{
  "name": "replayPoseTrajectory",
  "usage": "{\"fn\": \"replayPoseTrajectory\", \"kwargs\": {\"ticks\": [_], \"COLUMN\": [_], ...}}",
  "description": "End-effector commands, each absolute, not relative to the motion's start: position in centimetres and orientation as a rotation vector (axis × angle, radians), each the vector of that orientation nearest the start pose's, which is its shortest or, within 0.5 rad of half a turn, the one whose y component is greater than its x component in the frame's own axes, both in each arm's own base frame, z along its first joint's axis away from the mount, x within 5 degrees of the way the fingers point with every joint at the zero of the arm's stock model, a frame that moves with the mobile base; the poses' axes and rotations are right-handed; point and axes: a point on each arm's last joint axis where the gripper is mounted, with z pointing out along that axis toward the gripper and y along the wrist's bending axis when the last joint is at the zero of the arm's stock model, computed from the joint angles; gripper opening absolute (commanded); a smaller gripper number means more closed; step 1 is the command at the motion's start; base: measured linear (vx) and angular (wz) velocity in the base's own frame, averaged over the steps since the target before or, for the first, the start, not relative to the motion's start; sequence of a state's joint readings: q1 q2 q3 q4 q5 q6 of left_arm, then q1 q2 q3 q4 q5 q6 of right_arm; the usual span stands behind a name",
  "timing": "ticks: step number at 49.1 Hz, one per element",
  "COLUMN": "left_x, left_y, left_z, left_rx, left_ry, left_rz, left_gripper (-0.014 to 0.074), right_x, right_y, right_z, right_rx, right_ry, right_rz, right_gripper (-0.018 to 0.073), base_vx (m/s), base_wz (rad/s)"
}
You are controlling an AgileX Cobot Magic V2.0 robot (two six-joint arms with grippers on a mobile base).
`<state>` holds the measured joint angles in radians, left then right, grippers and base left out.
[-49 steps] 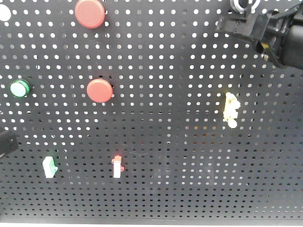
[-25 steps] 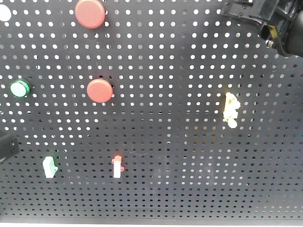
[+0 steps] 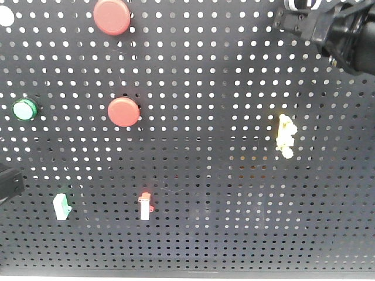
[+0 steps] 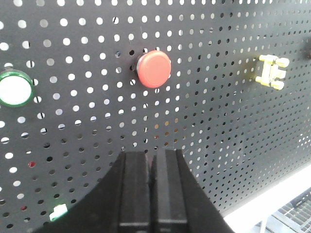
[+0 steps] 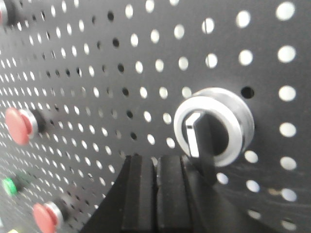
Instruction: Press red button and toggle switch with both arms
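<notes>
A black perforated pegboard (image 3: pixel 234 205) fills every view. The round red push button (image 4: pixel 154 69) sits above the left gripper (image 4: pixel 153 156), whose fingers are pressed together, empty. The right gripper (image 5: pixel 156 162), likewise closed on nothing, is just beside the silvery-ringed black toggle switch (image 5: pixel 214 124).

A black pegboard (image 3: pixel 199 70) holds a red button (image 3: pixel 123 111), green button (image 3: pixel 24 109), toggle switch (image 5: pixel 214 127).

A black pegboard (image 3: pixel 205 234) fills nearly every view, upright like a wall. Its holes run in even rows. Those in the upper part glow white with light from behind, and those lower down look dim (the change is gradual). A pale strip (image 3: pixel 187 277) runs under its bottom edge in the front view. The left wrist view's lower right corner shows a white ledge (image 4: pixel 265 206) and a blurred grey grating (image 4: pixel 295 218).
</notes>
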<state>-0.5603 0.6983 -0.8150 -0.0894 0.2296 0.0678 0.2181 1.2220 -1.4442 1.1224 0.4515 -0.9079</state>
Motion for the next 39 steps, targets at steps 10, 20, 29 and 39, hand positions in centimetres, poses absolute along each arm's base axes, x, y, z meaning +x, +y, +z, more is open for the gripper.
{"fn": "replayPoseTrajectory", "kwargs": {"ticks": [10,20,29,39], "left_x": [11.63,11.63,11.63,11.63], "left_y": [-7.43,-7.43,-7.43,-7.43], "left_z": [42.01,42.01,42.01,42.01], "left_rx": [0.407,0.408,0.413,0.413], "left_ry": [1.454,1.453,1.452,1.452], "left_rz": [-0.484,-0.482,-0.477,-0.477], "left_gripper": [0.0002,0.0002,0.0002,0.0002], "right_x": [23.66,23.74,23.81,23.90], "right_y": [7.14,6.95,6.72,6.44], "right_z": [52.94,52.99,53.10,53.14], "right_rx": [-0.229,-0.224,-0.212,-0.222], "right_ry": [1.346,1.338,1.325,1.316], "right_rz": [0.476,0.441,0.409,0.349], "right_gripper": [-0.0003,-0.0003,-0.0003,-0.0003], "base_vx": [0.00,0.00,0.00,0.00], "base_wz": [0.00,0.00,0.00,0.00]}}
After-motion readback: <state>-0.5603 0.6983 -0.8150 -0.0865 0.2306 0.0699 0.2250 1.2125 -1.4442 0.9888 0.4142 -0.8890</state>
